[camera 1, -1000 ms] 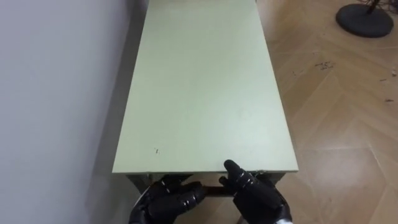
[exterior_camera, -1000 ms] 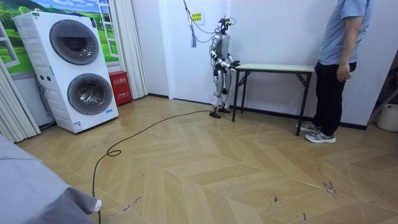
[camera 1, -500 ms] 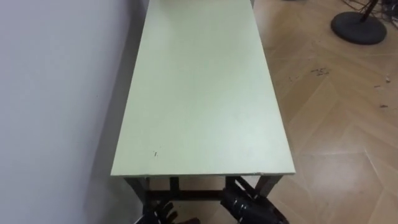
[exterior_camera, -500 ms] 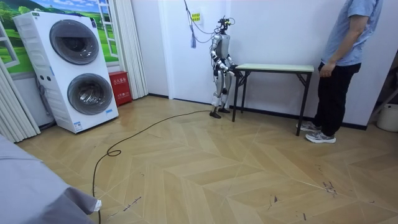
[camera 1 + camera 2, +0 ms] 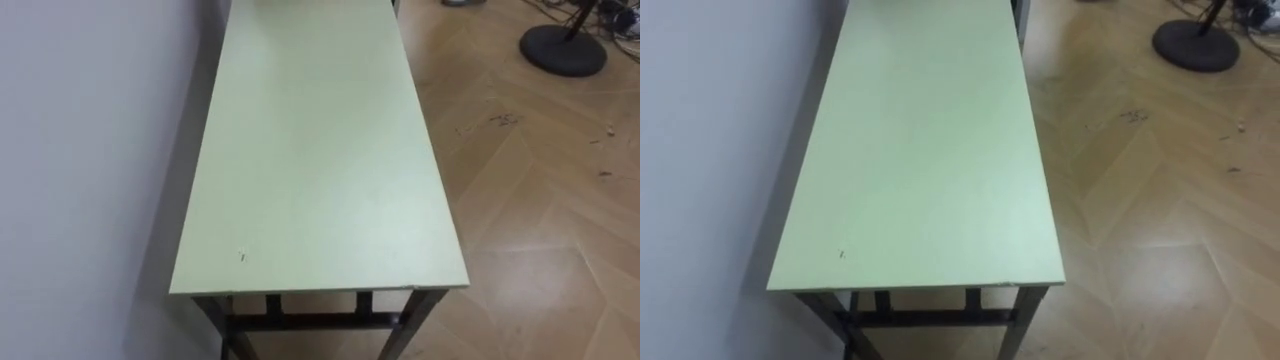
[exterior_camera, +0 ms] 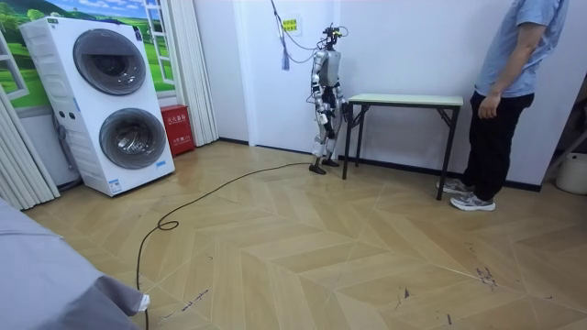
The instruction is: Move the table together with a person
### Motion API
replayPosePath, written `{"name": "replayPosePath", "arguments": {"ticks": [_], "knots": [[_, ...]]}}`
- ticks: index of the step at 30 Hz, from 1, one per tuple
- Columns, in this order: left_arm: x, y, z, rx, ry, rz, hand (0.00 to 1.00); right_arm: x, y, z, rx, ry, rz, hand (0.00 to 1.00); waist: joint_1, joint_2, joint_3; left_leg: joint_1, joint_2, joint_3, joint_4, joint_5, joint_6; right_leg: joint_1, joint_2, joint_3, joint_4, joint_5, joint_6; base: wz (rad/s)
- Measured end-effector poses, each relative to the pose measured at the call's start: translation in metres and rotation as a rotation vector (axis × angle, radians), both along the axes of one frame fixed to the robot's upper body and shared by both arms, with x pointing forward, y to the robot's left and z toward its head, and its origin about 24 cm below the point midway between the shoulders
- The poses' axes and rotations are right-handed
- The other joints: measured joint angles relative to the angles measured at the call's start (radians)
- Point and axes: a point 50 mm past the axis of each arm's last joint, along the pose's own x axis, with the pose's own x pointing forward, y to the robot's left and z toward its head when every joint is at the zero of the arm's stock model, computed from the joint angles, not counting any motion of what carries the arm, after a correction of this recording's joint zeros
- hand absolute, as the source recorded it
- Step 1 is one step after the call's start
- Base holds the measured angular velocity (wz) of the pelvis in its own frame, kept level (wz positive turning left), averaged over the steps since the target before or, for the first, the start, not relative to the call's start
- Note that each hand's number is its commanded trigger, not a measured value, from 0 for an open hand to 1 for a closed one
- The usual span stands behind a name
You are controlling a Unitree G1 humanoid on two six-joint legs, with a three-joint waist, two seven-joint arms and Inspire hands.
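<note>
A long table with a pale green top and dark legs stretches away from me along the white wall; its near short edge lies just below me. In the room view I stand upright at the end of the table on the room view's left. My right hand hangs close by my waist, drawn back from the table. A person in a blue shirt and dark trousers stands at the far end, one hand held at the hip, a little apart from the tabletop.
The wall runs tight along the table's left side. Wooden floor lies open to its right, with a round black stand base at the far right. Stacked washing machines and a red box stand behind me.
Both my hands, which were at the table's near edge, have dropped down out of the eye views. The person has moved a hand a little toward the table.
</note>
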Motion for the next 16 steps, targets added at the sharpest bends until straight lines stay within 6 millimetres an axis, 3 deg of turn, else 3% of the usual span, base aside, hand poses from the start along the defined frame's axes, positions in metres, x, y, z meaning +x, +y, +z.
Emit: {"name": "replayPosePath", "arguments": {"ticks": [5,16], "knots": [[-0.013,0.005,-0.004,0.068,0.07,0.068,0.0,-0.011,0.005,-0.005,-0.004,0.068,-0.085,0.0,0.002,0.0,0.0002,0.013,0.009,0.021,-0.004,-0.007,-0.007,0.007,0.008,0.006,-0.012,0.003,-0.004,-0.14],[-0.018,0.008,-0.005,0.175,0.122,0.115,0.0,-0.011,0.01,-0.008,0.009,0.128,-0.122,0.0,0.015,-0.002,-0.0025,0.032,0.009,0.028,-0.008,-0.008,-0.007,0.023,0.006,0.006,-0.015,0.003,-0.004,-0.01]]}}
